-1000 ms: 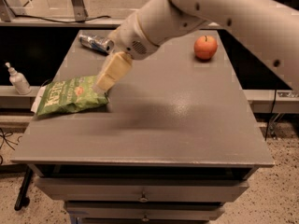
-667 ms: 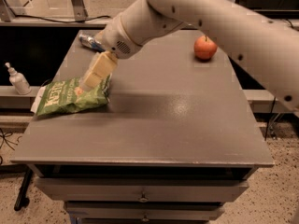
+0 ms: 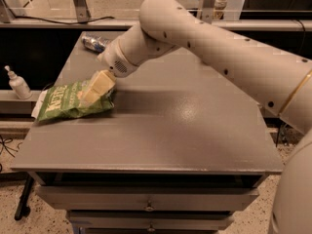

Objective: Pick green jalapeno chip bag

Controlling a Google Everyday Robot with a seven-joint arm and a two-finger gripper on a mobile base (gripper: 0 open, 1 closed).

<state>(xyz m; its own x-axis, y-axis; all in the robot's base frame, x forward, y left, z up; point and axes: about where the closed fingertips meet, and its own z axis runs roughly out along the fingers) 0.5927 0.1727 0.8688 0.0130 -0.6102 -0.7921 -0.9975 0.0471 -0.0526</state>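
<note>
**Gripper at bag's right end, not yet lifted**

Green jalapeno chip bag [image 3: 58, 106] lies flat on the counter [image 3: 170, 135], hard up against the left edge. White lettering faces up and the white edge is at the counter's rim. Gripper [image 3: 91, 94] angles down and left from the wrist and sits over the bag's right end, with its tip at or touching the foil. Can't tell from this view whether it's open or clamped on anything.

My read: this is the final approach or grasp. The bag looks fully at rest on the counter, so no lift yet.

Doing it well:
- The bag is crinkly and looks puffy. Pinch a fold or the end seam, not the middle, or it will likely squirt out sideways.
- Come down on it, not along it. Any push to the left could slide it off the edge.
- Finish closing before any upward motion.
- Lift straight up and slowly. The free end will probably droop, so allow clearance before moving sideways.

A can-like item [image 3: 95, 43] lies at the back-left corner. A pump bottle [image 3: 18, 84] stands off the counter to the left. Both are well apart from the grasp point.
</note>
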